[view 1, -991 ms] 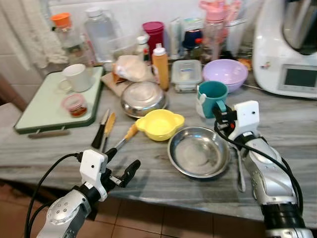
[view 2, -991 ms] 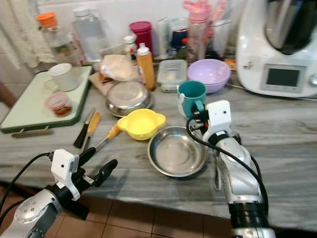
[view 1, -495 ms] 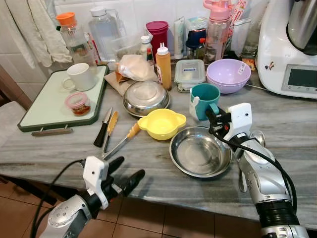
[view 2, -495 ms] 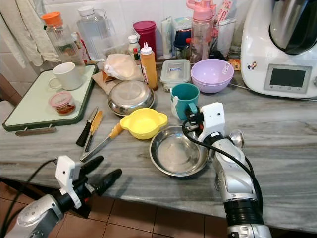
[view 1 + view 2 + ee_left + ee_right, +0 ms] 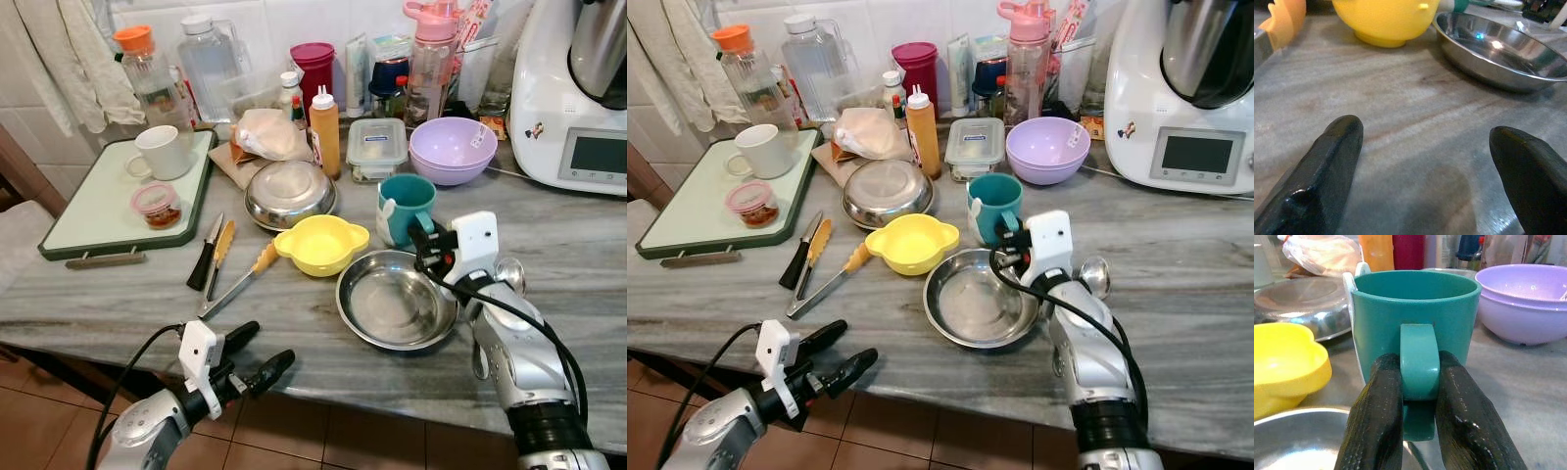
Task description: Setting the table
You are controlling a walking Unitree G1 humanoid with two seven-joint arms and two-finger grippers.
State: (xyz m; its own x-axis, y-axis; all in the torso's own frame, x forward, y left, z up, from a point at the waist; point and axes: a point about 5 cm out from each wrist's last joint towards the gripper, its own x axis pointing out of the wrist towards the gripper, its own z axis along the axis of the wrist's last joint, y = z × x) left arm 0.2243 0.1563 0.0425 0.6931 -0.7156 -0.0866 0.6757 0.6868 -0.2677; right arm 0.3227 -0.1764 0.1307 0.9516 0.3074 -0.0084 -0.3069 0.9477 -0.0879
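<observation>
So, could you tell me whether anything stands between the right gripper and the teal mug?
Nothing visible does. The right gripper already has its fingers closed on either side of the teal mug handle, with the mug held upright just above the counter.

The teal mug [image 5: 994, 206] is showing a white label. The bench [image 5: 294, 323] is displaying grey veined marble. The yellow bowl [image 5: 321, 243], the lilac bowl [image 5: 450, 149] and the silver steel dish [image 5: 396, 300] are contrasting with the pale green tray [image 5: 98, 206].
</observation>
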